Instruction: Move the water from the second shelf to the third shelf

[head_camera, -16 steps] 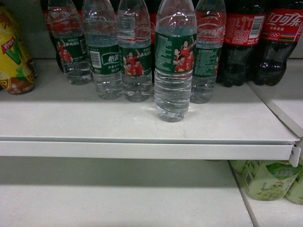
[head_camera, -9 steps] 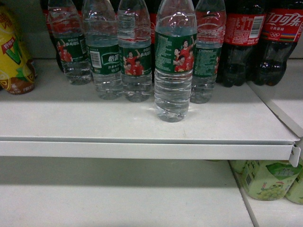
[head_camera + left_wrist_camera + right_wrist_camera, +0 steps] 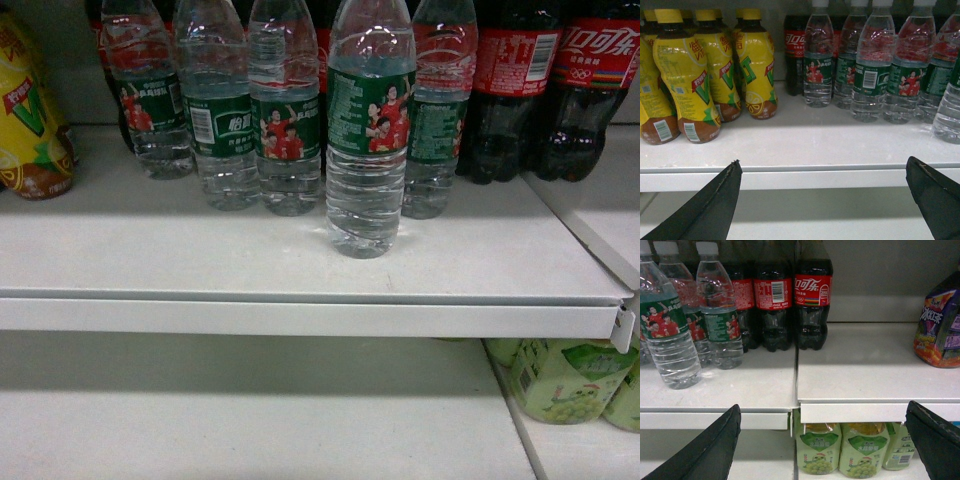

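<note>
Head view: water bottle (image 3: 370, 130) stands upright nearest the shelf's (image 3: 300, 260) front edge, ahead of its row. Full, so heavy; thin ribbed wall, slippery. I'd grip at the label. My left claw (image 3: 822, 200) and right claw (image 3: 822, 440) gape, empty.

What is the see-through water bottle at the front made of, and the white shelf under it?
The clear ribbed water bottle with the green label looks like thin glossy plastic: you see through it, and its ridges catch the light. The white shelf looks like painted metal, smooth and matte with a folded front edge, though that is less certain.
</note>
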Available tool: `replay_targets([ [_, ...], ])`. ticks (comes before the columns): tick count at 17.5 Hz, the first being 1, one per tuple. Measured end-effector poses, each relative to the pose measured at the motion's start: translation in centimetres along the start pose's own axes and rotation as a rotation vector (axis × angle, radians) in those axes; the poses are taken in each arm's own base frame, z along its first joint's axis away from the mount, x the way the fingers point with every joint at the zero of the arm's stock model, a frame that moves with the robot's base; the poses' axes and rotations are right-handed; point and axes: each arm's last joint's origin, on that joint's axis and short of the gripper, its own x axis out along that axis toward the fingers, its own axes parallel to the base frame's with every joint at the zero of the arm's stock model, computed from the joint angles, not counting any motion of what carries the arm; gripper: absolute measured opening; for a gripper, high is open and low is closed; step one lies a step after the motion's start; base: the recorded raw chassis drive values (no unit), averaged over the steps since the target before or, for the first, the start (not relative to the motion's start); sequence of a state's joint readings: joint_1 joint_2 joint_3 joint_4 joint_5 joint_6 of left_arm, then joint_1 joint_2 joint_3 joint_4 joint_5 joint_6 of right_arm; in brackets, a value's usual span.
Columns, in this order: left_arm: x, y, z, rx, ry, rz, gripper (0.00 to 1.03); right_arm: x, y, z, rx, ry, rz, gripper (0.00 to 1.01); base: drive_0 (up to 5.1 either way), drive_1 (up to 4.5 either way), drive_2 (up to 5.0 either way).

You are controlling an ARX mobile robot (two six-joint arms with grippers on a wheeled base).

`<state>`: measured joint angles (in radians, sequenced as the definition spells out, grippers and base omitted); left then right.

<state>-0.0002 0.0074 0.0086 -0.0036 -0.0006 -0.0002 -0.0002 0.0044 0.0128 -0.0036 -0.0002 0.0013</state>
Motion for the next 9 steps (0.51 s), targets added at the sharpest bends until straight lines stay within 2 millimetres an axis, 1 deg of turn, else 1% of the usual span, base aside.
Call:
replay_targets([
  [9, 0.0, 0.0, 0.0, 0.0, 0.0, 0.0, 0.98, 0.0, 0.0, 0.0, 0.0, 0.0, 0.0, 0.98, 0.0, 0.0, 0.0],
])
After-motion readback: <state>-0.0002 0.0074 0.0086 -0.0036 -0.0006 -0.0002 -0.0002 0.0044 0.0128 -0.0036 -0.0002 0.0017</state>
